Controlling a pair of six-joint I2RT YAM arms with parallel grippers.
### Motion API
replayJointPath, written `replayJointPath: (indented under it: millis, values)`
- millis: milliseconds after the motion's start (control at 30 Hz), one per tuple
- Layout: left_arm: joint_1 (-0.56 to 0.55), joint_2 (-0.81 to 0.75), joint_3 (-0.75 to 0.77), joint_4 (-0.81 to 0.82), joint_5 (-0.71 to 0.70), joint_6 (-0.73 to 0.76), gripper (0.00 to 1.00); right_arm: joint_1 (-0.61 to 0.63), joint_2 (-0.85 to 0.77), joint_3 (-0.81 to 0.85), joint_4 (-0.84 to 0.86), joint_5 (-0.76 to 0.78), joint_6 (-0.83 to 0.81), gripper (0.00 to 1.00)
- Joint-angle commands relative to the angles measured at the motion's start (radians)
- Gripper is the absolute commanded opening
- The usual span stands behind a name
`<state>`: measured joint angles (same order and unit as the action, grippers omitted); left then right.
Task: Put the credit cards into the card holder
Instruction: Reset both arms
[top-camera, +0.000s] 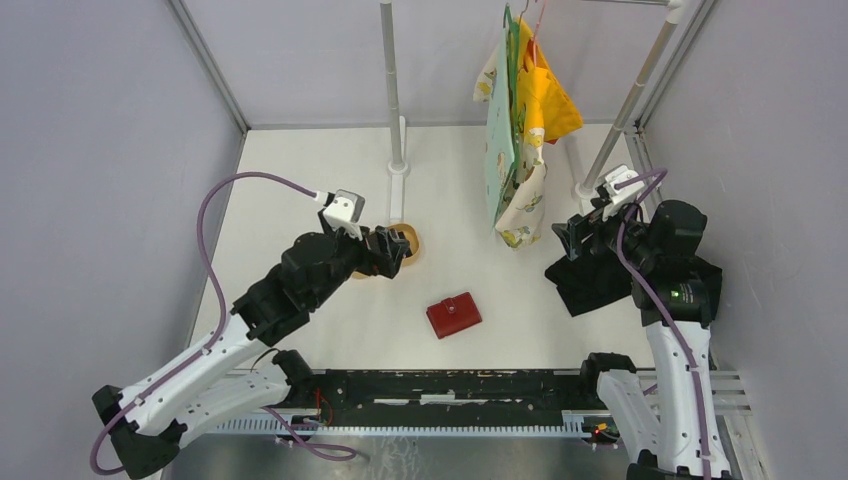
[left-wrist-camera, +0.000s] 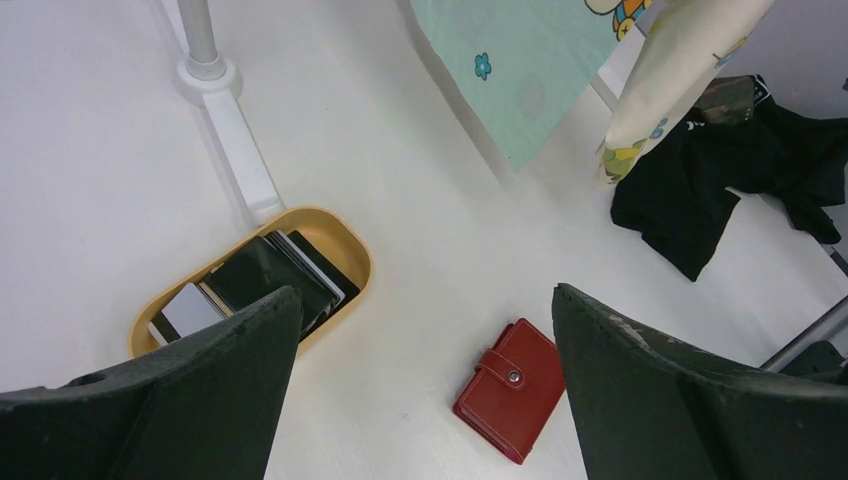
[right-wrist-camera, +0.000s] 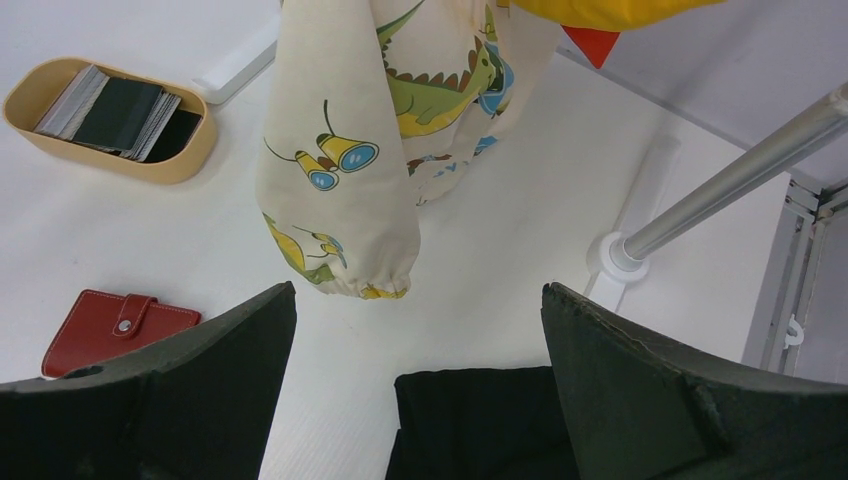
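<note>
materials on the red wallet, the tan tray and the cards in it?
Card holder: looks like red leather or faux leather, with a slight sheen, pale stitching along the edges and a metal-looking snap on the tab.
Tray: probably moulded plastic, matte tan, with a smooth rounded wall.
Credit cards: thin stiff sheets, likely plastic, with dark and grey faces and pale stacked edges.

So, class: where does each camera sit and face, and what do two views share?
Top external: above and behind, looking down at the table; left arm, right arm show.
Left wrist: on left arm, facing tan tray, cards, red wallet; open jaws show.
Right wrist: on right arm, facing hanging clothes; open jaws show.
Shared: all see tray and wallet.
</note>
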<state>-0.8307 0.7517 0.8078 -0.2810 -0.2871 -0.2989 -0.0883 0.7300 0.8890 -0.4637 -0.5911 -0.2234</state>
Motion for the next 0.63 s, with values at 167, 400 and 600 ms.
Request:
replayJointPath:
  millis: [167,400,600]
  values:
    - [0.001,0.000,-0.048,0.106,-0.002,-0.034,1.00,-0.005,-0.004,0.030,0.049,-0.031,0.029,0.98]
    - [0.001,0.001,-0.043,0.080,-0.015,-0.015,1.00,-0.004,-0.009,0.023,0.062,-0.013,0.033,0.98]
    - [0.001,0.013,-0.050,0.086,-0.027,-0.007,1.00,-0.005,-0.014,0.026,0.064,0.042,0.016,0.98]
